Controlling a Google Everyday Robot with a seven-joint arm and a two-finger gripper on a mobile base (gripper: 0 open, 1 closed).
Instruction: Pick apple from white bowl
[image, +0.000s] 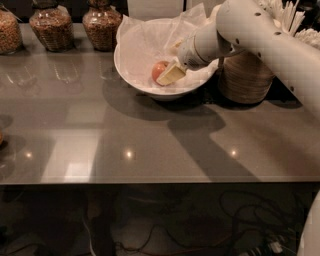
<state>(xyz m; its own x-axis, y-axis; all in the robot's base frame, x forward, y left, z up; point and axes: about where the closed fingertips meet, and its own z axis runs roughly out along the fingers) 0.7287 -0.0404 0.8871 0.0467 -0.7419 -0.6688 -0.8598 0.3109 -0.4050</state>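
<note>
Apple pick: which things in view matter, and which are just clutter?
Job: apple; white bowl; gripper, down in the bowl against the apple.
Lying about: jars left of the bowl; stacked paper bowls to its right.

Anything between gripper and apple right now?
Nothing: in the camera view the gripper sits inside the white bowl, right against the apple's right side, no gap showing.
</note>
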